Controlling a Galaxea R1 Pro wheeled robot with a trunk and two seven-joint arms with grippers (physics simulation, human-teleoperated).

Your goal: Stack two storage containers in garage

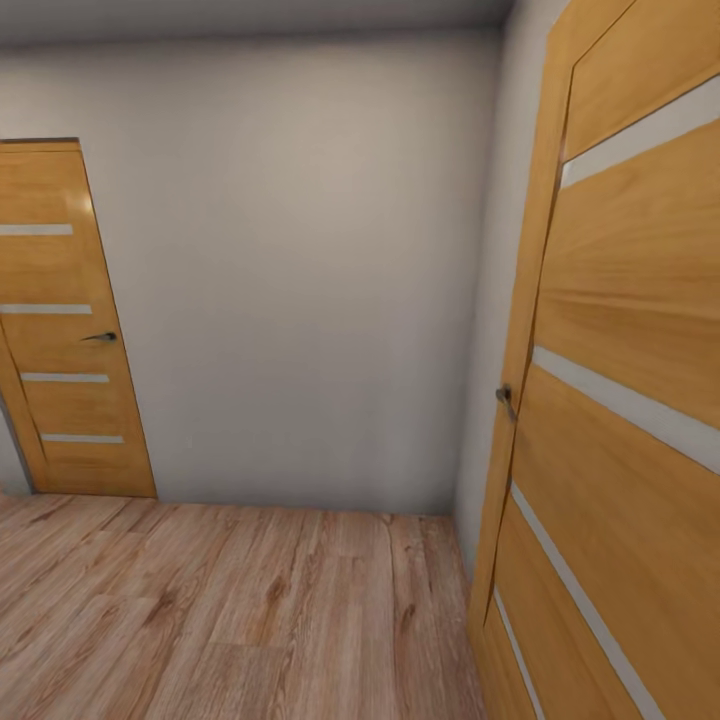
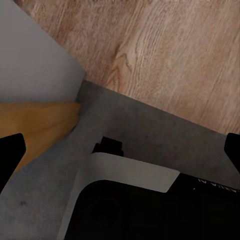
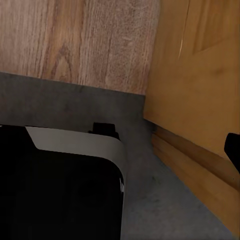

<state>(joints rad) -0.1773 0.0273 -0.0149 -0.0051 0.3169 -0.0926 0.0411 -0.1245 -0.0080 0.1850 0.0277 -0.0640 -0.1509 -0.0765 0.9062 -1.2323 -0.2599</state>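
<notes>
Wood planks (image 1: 220, 610) run to a grey wall (image 1: 300, 270), with one striped door (image 1: 65, 330) far left and another (image 1: 625, 400) near right. Left jaws stand wide over concrete (image 2: 150, 135); the right jaws' state I cannot tell.

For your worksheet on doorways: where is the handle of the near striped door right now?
In the head view, the handle sits at the right, on the left edge of the near orange-wood door, beside the grey wall and above the wood-plank floor.

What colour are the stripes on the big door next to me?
Pale white-grey stripes on the orange-wood door, best in the head view.
</notes>
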